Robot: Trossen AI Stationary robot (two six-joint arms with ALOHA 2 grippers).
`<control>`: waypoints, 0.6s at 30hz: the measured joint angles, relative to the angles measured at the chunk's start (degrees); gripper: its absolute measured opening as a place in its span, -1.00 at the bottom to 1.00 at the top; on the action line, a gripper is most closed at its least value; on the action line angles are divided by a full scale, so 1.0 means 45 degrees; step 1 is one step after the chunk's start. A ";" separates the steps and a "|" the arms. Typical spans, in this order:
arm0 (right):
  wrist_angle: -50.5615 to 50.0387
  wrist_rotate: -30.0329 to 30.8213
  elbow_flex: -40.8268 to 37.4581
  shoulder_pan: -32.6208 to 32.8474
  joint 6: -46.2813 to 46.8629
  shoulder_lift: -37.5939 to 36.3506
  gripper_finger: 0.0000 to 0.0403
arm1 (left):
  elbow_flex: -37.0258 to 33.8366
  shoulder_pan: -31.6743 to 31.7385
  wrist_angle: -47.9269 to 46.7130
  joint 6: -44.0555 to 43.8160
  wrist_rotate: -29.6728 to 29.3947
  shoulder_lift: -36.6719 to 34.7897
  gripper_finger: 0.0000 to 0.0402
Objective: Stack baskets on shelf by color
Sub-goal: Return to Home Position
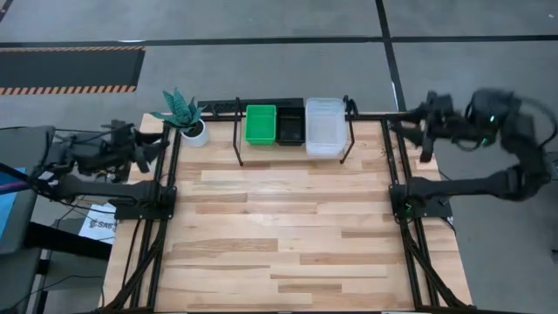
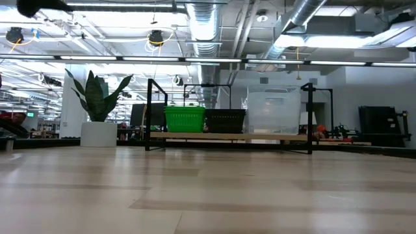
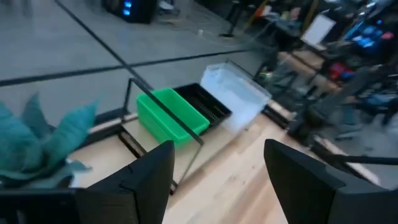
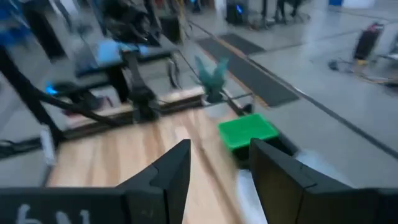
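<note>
1. At the table's 12 o'clock edge, seen from above, the low shelf of light wooden board and thin black hoop frame [image 1: 237,131] carries the bright green plastic baskets [image 1: 261,124], the black mesh-sided baskets [image 1: 290,127] and the clear translucent baskets [image 1: 324,126] side by side. The left gripper [image 1: 161,144] sits at 10 o'clock and the right gripper [image 1: 417,122] at 2 o'clock, just beside the frame's end. A careless swing there could clip the hoop.
2. In the low view, all three stacks stand upright on the shelf [image 2: 273,136]. The clear baskets [image 2: 273,110] rise highest, so a jolt would probably topple them first.
3. In the left wrist view, the left gripper [image 3: 219,149] has its jaws parted and empty. The spiky-leaved plant in a white pot [image 3: 37,137] is near, so a sweep could brush it.
4. In the right wrist view, the right gripper [image 4: 219,146] also has its jaws apart, holding nothing. The green baskets [image 4: 247,132] lie just ahead.
</note>
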 joint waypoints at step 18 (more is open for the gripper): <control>1.0817 0.0369 -1.6080 0.0719 0.3728 -1.0407 -0.09 | -0.9616 -0.0001 0.6278 -0.0176 0.2761 -0.4237 0.17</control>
